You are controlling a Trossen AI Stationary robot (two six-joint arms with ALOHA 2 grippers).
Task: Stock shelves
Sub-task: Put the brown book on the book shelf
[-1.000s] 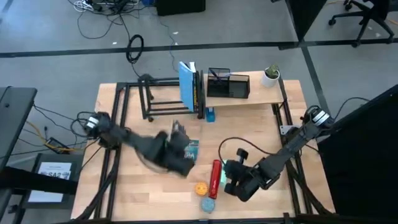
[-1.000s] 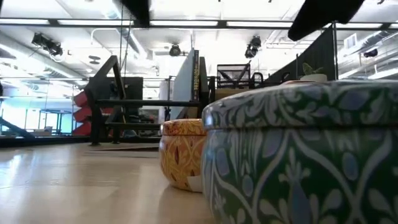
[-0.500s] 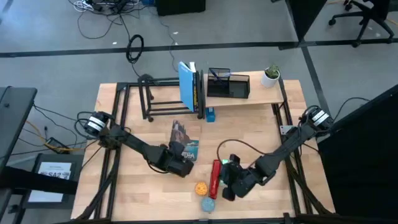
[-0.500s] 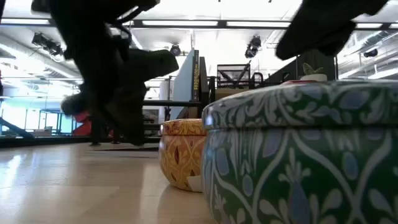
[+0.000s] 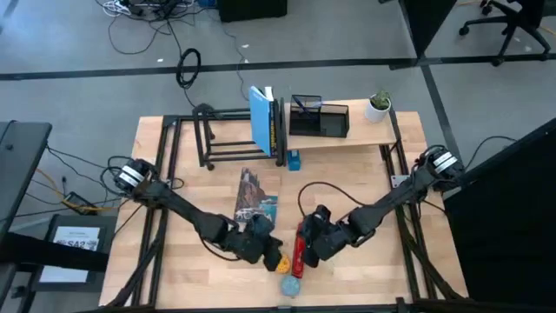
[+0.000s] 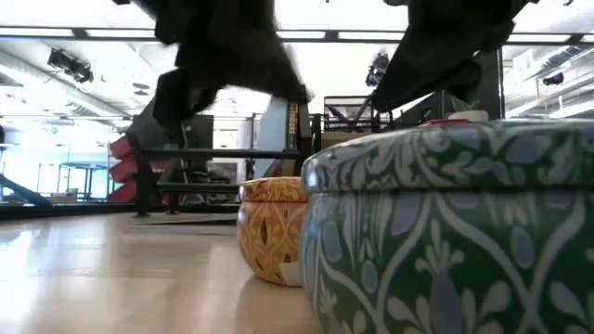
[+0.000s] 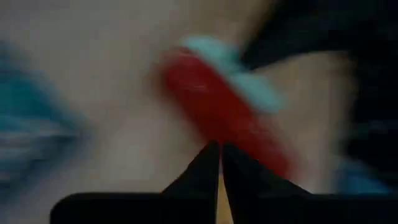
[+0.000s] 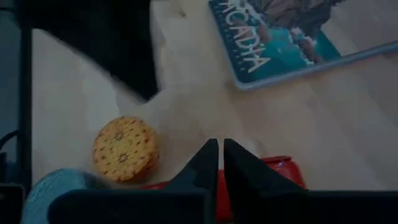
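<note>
Shelves: the wooden plank shelf (image 5: 382, 136) runs along the table's far edge, carrying a black mesh organizer (image 5: 319, 117) and a small potted plant (image 5: 378, 105); the black tube rack (image 5: 228, 137) stands to its left, with a blue book (image 5: 263, 122) upright at the rack's right end. You have nothing new on either unit yet.

Loose stock: the red item (image 5: 301, 249), the yellow patterned tin (image 5: 280, 262) and the green-and-blue patterned tin (image 5: 289, 285) are grouped near the table's front edge; an illustrated book (image 5: 254, 201) lies flat between them and the rack.

Left gripper (image 5: 263, 243): over the last second you have swept it from the near edge of the flat book to just beside the yellow tin and the red item. Its wrist view shows the fingertips (image 7: 214, 163) pressed together, empty, with the red item just ahead.

Right gripper (image 5: 310, 244): it has slid leftward from the front right until it sits against the red item. Its fingers (image 8: 211, 157) are likewise closed on nothing, the tips over the red item's edge.

Meaning for the task: both arms have converged on the same cluster, and probably on the same item. Judge this as an approach step, with pick-up still ahead; you risk the arms crowding each other or nudging the tins.
</note>
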